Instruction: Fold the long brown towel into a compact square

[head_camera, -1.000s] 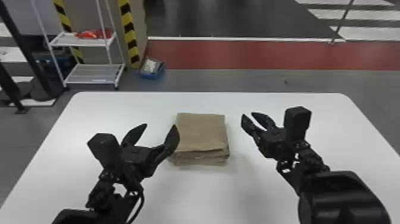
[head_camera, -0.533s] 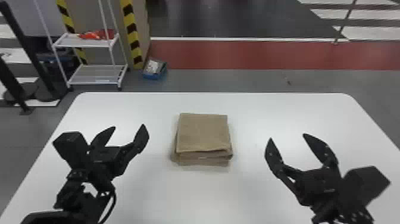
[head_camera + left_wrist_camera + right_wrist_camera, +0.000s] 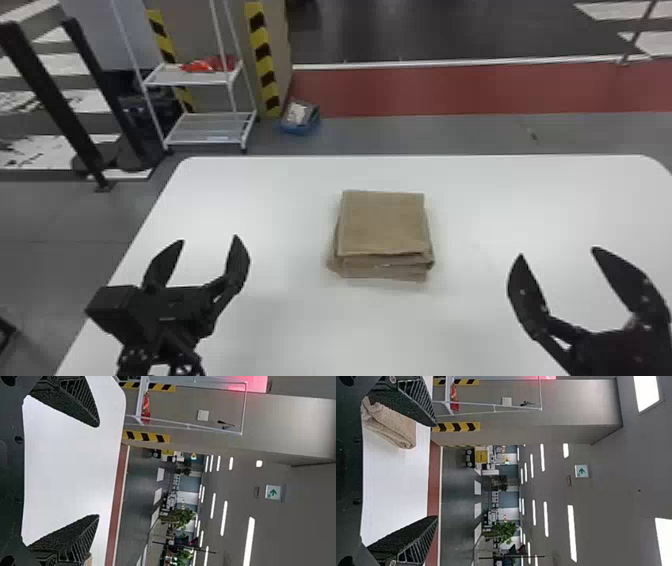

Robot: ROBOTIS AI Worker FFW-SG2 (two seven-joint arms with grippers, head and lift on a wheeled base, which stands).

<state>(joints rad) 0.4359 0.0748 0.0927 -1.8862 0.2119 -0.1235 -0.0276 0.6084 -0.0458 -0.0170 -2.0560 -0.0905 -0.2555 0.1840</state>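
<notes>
Since 0.5 s ago, the left gripper (image 3: 208, 239) and right gripper (image 3: 558, 252) have drawn farther from the brown towel (image 3: 382, 225) and lower in the head view. The left gripper is at lower left, the right gripper at lower right; each is released, its 2 fingers spread apart. Near the middle of the frame, the towel lies folded into a squarish stack on the white table (image 3: 260, 200), its layers slightly uneven.

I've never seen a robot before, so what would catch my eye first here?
Probably the brown towel, folded into a layered stack in the middle of the white table. Next, the two black grippers, the left and the right, their fingers spread wide on either side of it.
</notes>
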